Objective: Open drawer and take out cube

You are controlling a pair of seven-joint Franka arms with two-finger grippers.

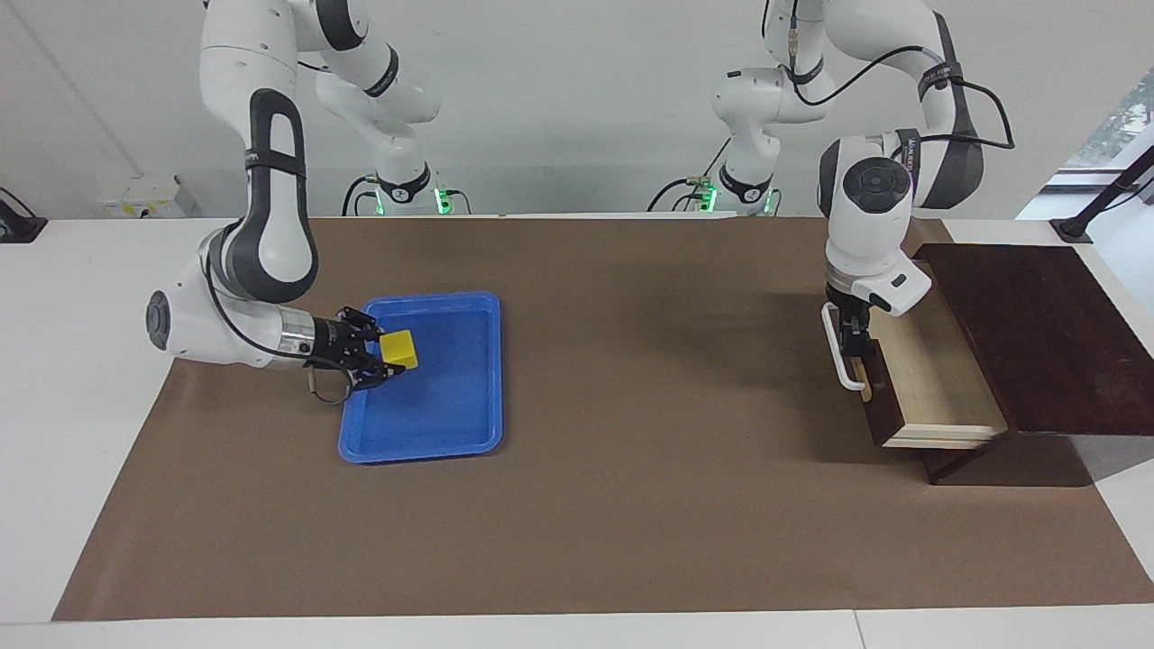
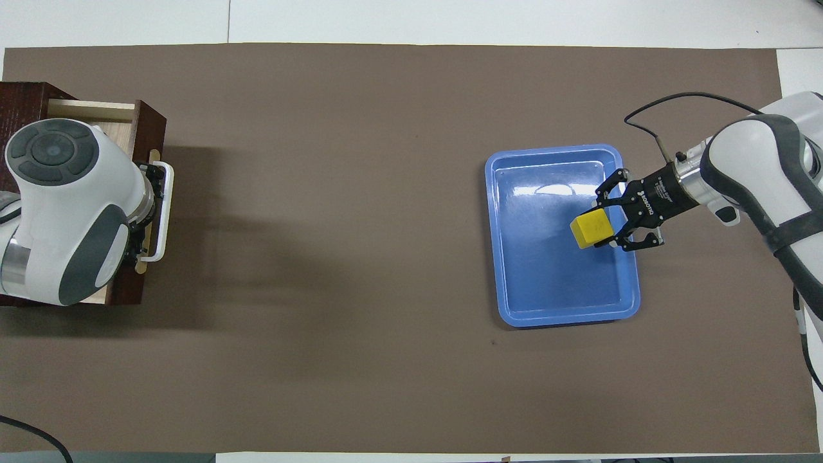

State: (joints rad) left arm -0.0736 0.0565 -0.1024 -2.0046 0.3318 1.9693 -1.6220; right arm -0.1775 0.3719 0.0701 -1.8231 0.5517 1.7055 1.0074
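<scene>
My right gripper (image 1: 388,355) is shut on the small yellow cube (image 1: 398,350) (image 2: 592,228) and holds it low over the blue tray (image 1: 451,424), near the tray edge at the right arm's end. The drawer (image 1: 929,379) of the dark wooden box (image 1: 1037,333) stands partly pulled out, and its pale inside shows nothing in it. My left gripper (image 1: 852,344) hangs point-down at the drawer's dark front panel (image 2: 149,122), right by the white bar handle (image 1: 834,361) (image 2: 166,212). Its fingers are open.
A brown mat (image 1: 649,505) covers the table between the tray and the box. White table strips border the mat. Cables hang at both arm bases.
</scene>
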